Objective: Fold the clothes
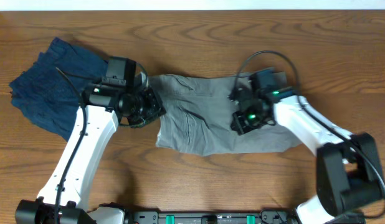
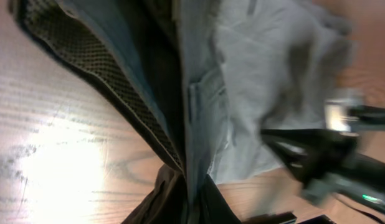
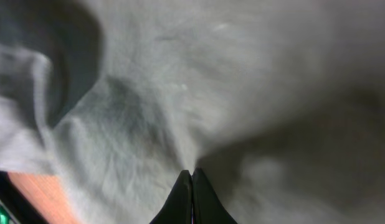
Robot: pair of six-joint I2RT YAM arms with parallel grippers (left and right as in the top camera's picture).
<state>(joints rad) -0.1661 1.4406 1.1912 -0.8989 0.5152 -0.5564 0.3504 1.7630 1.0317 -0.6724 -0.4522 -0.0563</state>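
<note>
The light grey shorts (image 1: 205,121) lie spread on the wooden table at the centre. The dark navy garment (image 1: 55,81) lies crumpled at the far left. My left gripper (image 1: 156,111) is at the shorts' left edge. In the left wrist view it (image 2: 194,196) is shut on a lifted fold of the grey shorts (image 2: 267,74). My right gripper (image 1: 242,121) is over the right half of the shorts. In the right wrist view its fingers (image 3: 192,177) are shut and empty, just above the grey fabric (image 3: 149,93).
The right arm (image 2: 342,162) shows blurred at the right of the left wrist view. Bare wooden tabletop (image 1: 199,43) lies behind the clothes. The robot base (image 1: 211,218) sits at the front edge.
</note>
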